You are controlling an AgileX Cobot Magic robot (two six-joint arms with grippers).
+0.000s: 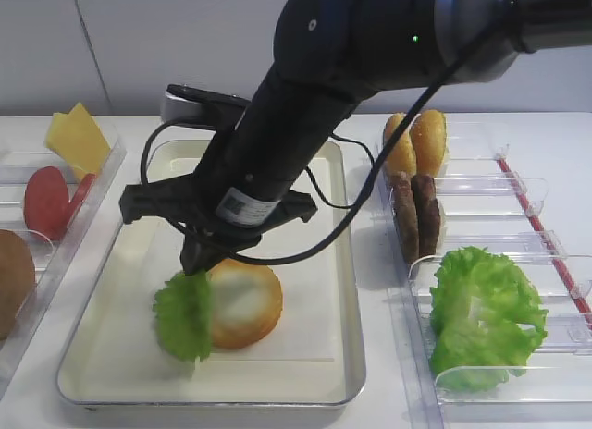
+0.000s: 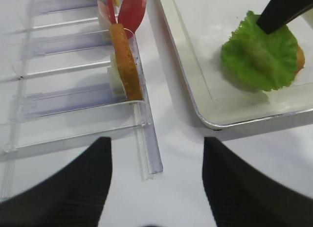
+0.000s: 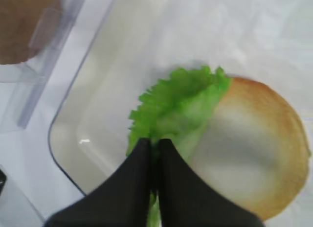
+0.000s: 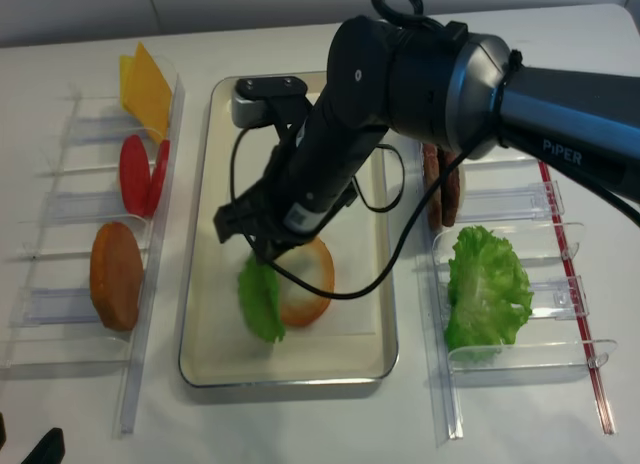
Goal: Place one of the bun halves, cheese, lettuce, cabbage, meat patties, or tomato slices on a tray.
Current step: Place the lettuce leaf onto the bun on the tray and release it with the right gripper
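Note:
My right gripper [image 1: 199,263] [image 3: 155,141] is shut on the upper edge of the frilly green lettuce [image 1: 185,313] [image 3: 176,104] [image 4: 262,299]. The leaf hangs low over the cream tray [image 1: 111,327] [image 4: 225,334], close to its paper lining. It leans against the left side of a bun half [image 1: 245,304] [image 3: 254,153] [image 4: 310,269] that lies cut face up on the tray. My left gripper [image 2: 156,144] is open and holds nothing. It hovers over bare white table beside the tray's front left corner [image 2: 210,122].
Clear bins on the left hold cheese [image 1: 79,138], tomato slices [image 1: 51,200] and a bun [image 4: 115,274]. Bins on the right hold bun halves [image 1: 416,142], meat patties [image 1: 416,212] and a heap of crinkled green leaves [image 1: 481,313]. A bin rail end [image 2: 151,158] lies just ahead of the left gripper.

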